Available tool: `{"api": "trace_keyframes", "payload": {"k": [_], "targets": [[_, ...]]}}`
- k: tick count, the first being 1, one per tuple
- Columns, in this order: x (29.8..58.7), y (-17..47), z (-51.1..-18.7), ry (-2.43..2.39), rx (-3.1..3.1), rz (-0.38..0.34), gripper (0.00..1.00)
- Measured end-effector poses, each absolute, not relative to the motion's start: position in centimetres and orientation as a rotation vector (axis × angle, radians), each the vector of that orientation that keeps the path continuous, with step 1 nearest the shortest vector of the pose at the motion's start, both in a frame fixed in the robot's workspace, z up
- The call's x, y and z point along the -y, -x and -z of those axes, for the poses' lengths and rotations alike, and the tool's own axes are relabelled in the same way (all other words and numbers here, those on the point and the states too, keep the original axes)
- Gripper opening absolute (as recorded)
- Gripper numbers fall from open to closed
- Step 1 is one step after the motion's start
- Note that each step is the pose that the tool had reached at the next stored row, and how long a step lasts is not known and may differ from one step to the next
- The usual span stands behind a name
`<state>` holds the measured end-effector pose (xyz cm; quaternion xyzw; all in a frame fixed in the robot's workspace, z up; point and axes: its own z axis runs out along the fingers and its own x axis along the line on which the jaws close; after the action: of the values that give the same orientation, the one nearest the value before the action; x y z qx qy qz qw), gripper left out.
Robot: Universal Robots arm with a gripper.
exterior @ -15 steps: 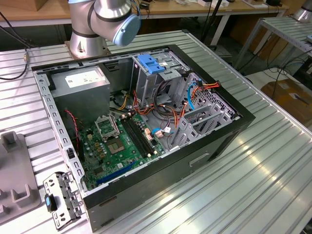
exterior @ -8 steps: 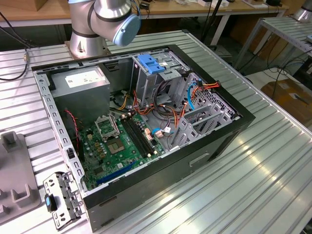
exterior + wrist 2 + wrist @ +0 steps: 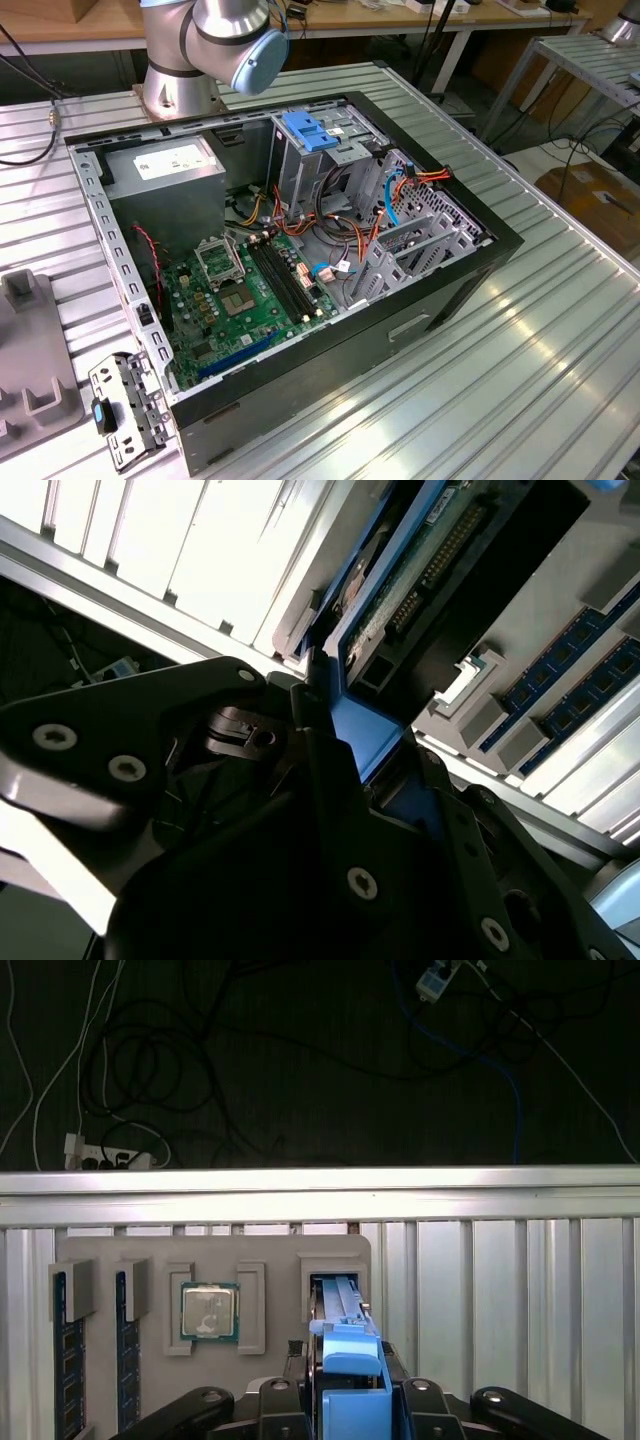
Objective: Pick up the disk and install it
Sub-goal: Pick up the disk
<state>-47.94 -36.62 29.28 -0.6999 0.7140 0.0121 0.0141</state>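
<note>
Claw [image 3: 348, 1395] closed on disk [image 3: 343, 1322] by its blue carrier; far end in grey tray [image 3: 270, 1248] slot on tabletop [image 3: 500, 1290].

Bright room light, hard glare on metal.
In the exterior view the ribbed table [image 3: 560, 330] shines in white streaks, and the computer case [image 3: 330, 375] holds soft shadow inside. In the second wrist view the slats beyond the gripper [image 3: 350, 735] burn out white, its body near black. In the first wrist view the floor [image 3: 300, 1060] past it is dark, and the disk [image 3: 352, 1355] it holds is evenly lit.
</note>
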Motion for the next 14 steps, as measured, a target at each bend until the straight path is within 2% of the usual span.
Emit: {"api": "trace_keyframes", "payload": {"k": [14], "targets": [[36.62, 47.92, -29.6, 2.179, -2.224, -0.037, 0.37]]}}
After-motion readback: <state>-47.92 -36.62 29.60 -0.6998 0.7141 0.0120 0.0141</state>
